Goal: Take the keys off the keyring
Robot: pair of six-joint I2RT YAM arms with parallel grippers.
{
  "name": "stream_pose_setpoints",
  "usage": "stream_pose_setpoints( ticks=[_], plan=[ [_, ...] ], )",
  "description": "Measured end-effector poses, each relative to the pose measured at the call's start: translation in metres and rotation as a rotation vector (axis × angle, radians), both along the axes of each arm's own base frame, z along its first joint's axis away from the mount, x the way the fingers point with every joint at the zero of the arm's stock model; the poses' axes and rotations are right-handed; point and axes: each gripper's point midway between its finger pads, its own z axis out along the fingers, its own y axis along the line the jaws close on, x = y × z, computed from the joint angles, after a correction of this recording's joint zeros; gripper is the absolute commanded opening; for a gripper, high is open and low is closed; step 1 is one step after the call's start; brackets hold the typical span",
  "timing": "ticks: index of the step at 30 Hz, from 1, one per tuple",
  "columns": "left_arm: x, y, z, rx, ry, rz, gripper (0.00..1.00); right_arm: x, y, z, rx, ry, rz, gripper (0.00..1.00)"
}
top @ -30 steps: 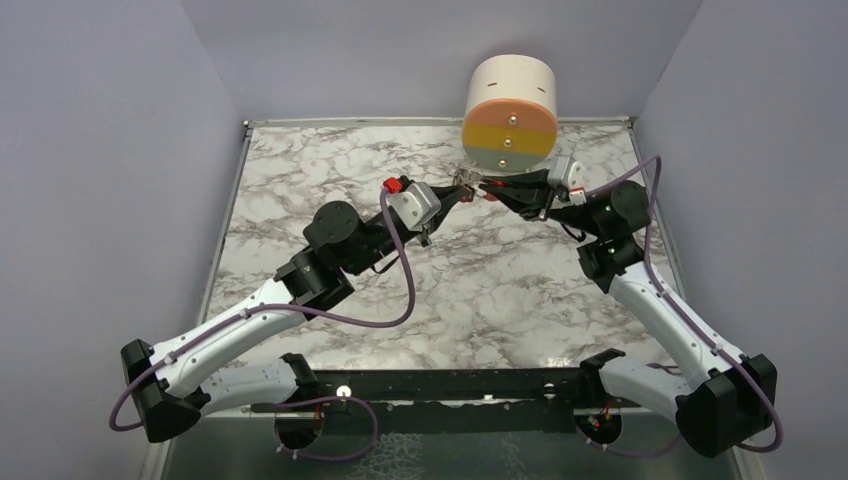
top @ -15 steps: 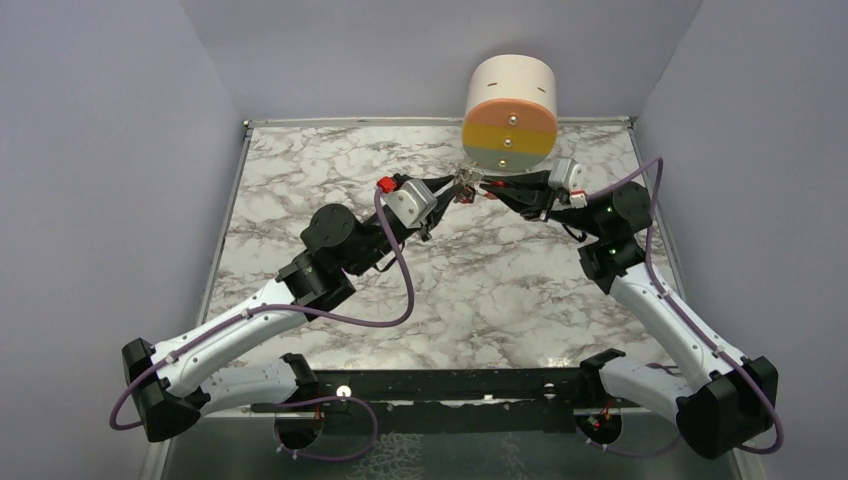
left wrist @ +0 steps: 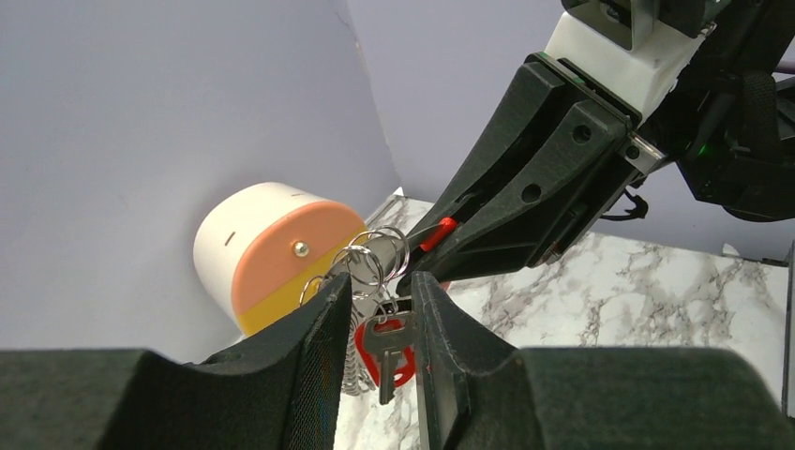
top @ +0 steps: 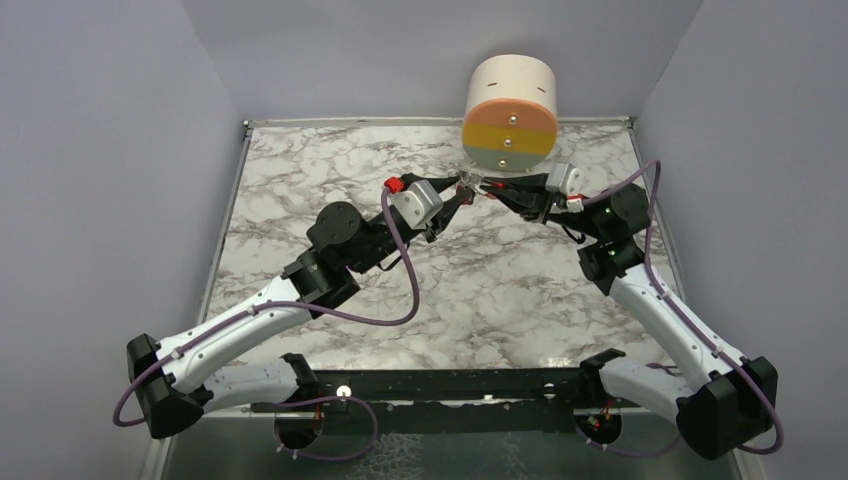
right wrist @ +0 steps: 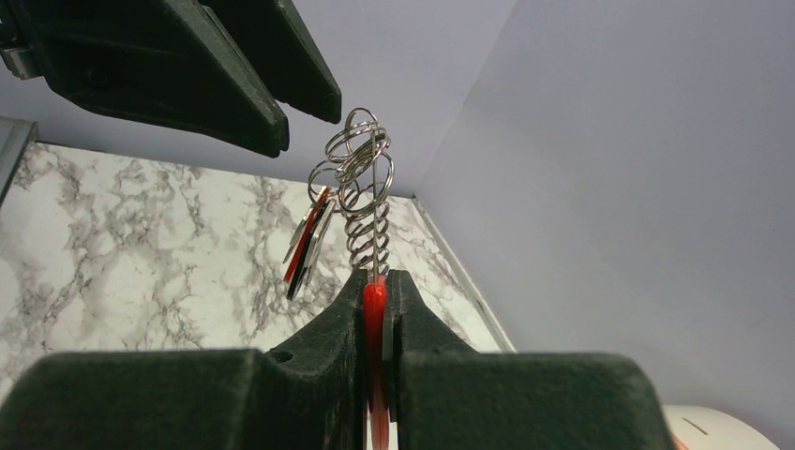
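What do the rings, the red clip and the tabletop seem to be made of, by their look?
The rings: thin bare metal wire, probably steel; silvery with bright glints.
The red clip: even bright red, plastic or painted metal; I cannot tell which.
The tabletop: marble look, grey veins on white; perhaps only printed laminate.

Fixed camera high behind the arm bases looks down the white marble-patterned bench [top: 300,200]. Wrist cameras peer closely along the left end effector [left wrist: 380,291] and right end effector [right wrist: 375,281], facing each other. All views share the silver coiled-chain keyring [top: 468,184].
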Motion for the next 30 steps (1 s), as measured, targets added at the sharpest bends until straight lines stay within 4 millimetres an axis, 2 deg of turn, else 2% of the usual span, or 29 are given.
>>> stream_pose_setpoints(
  ticks=[5,13,30],
  plan=[
    [0.0,-0.004,-0.002,0.006,0.001,-0.012,0.3,-0.001,-0.001,-0.005,-0.007,0.0,-0.005,0.02],
    [0.0,-0.006,-0.003,0.004,0.003,-0.019,0.19,-0.003,-0.001,-0.003,-0.008,-0.019,-0.007,0.02],
    [0.003,-0.012,-0.005,-0.005,0.009,-0.025,0.16,-0.006,0.003,-0.004,-0.013,-0.021,0.005,0.02]
  ],
)
